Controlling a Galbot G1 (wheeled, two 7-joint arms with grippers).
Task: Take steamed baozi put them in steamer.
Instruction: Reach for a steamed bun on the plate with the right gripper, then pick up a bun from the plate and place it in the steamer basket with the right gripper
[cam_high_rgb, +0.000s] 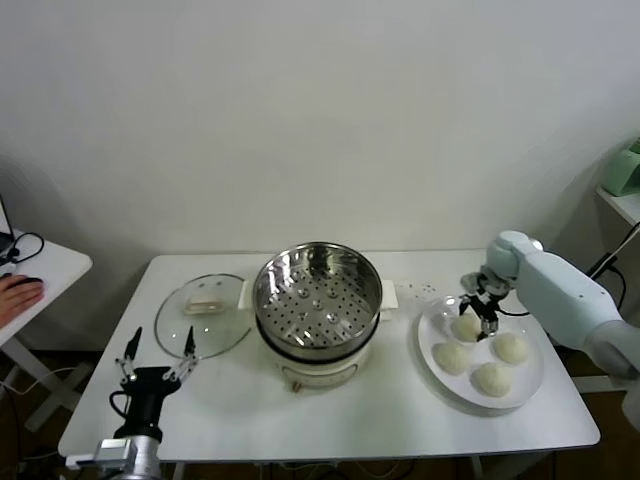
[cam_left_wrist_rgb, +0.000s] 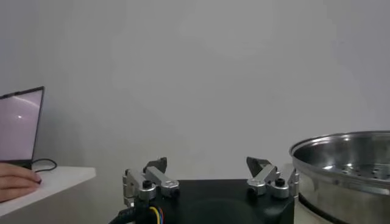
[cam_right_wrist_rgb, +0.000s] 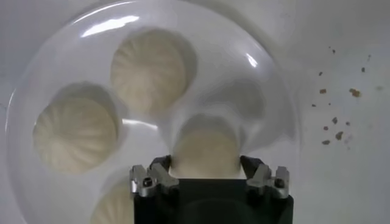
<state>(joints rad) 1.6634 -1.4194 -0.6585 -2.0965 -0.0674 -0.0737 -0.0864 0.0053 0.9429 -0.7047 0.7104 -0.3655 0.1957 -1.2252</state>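
Four cream-white pleated baozi lie on a white plate (cam_high_rgb: 432, 325) at the right of the table. My right gripper (cam_high_rgb: 478, 312) is down over the far-left baozi (cam_high_rgb: 465, 327). In the right wrist view its fingers (cam_right_wrist_rgb: 163, 167) press both sides of that baozi (cam_right_wrist_rgb: 204, 146), which sits low on the plate. The other baozi (cam_right_wrist_rgb: 148, 70) (cam_right_wrist_rgb: 74, 134) lie beside it. The shiny steel steamer (cam_high_rgb: 318, 300) with its perforated tray stands mid-table and holds nothing. My left gripper (cam_high_rgb: 157, 353) is open and idle at the front left, pointing forward.
A flat glass lid (cam_high_rgb: 203, 315) lies left of the steamer. The steamer's rim (cam_left_wrist_rgb: 341, 149) shows beside the left gripper. A side table with a person's hand (cam_high_rgb: 18, 295) is at far left. Crumbs (cam_right_wrist_rgb: 338, 131) dot the table beside the plate.
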